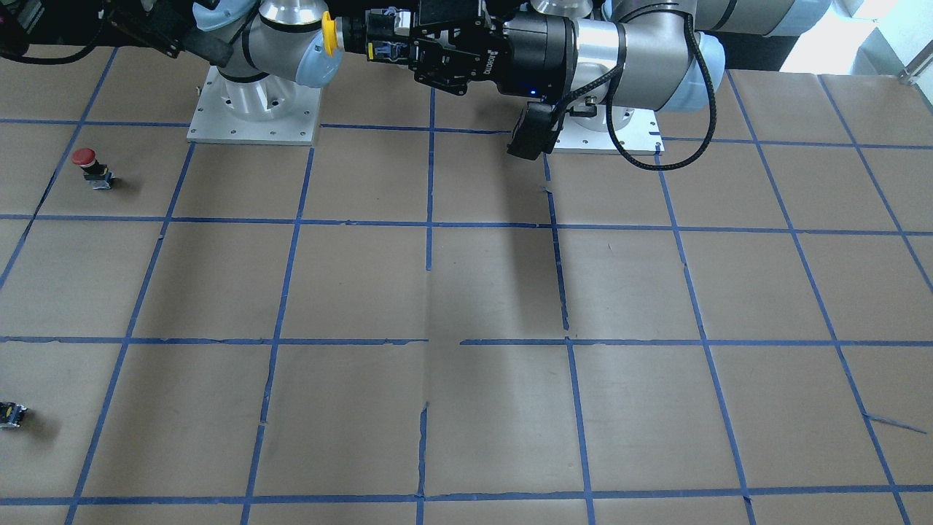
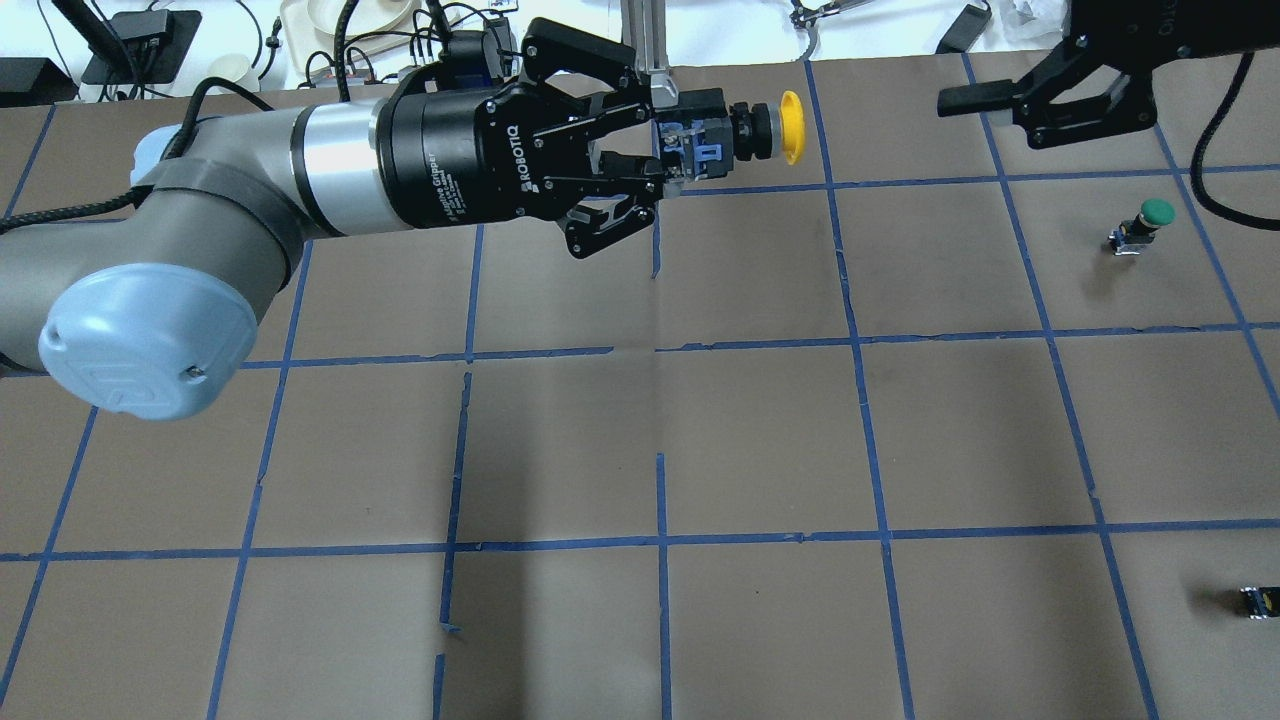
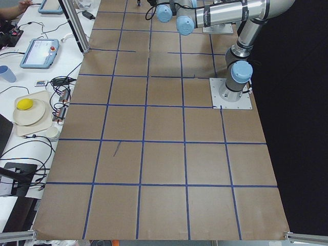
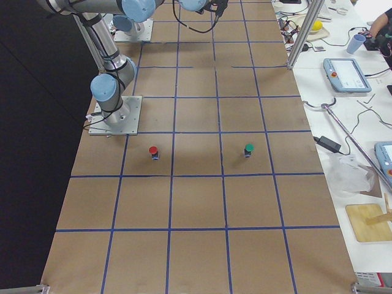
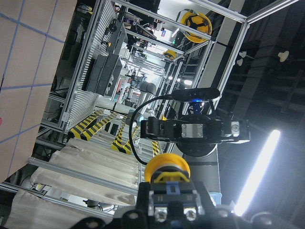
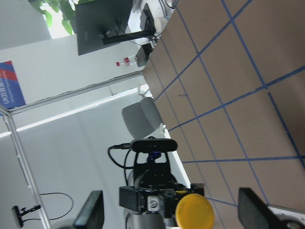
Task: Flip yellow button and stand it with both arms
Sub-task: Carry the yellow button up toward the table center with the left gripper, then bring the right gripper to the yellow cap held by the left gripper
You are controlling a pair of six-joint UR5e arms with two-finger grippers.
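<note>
Left pincer point(image 2: 668, 152) is clamped on the yellow button point(image 2: 735, 137), fingers pinching the black-and-grey switch body at its rear end. The button is held sideways, lifted clear of the counter point(image 2: 760, 440). Its yellow cap sticks out past the fingertips and points away from the left wrist. In the left wrist view the button point(image 5: 169, 183) sits at the bottom centre, cap facing out, with blue and metal terminals toward the camera.

Right pincer point(image 2: 990, 118) is spread wide and holds nothing. It faces the cap from the opposite side, with a clear gap between them and no contact. In the right wrist view the two fingers point(image 6: 93, 212) stand far apart at the frame's lower edge. The yellow cap point(image 6: 194, 212) shows between them but further off.

In the front view the button point(image 1: 342, 35) is up near the robot bases, not over the middle of the counter.

Elsewhere on the counter, on the right arm's side, a red button point(image 1: 86, 157) and a green button point(image 2: 1150, 215) stand upright. Both are well away from both pincers.
</note>
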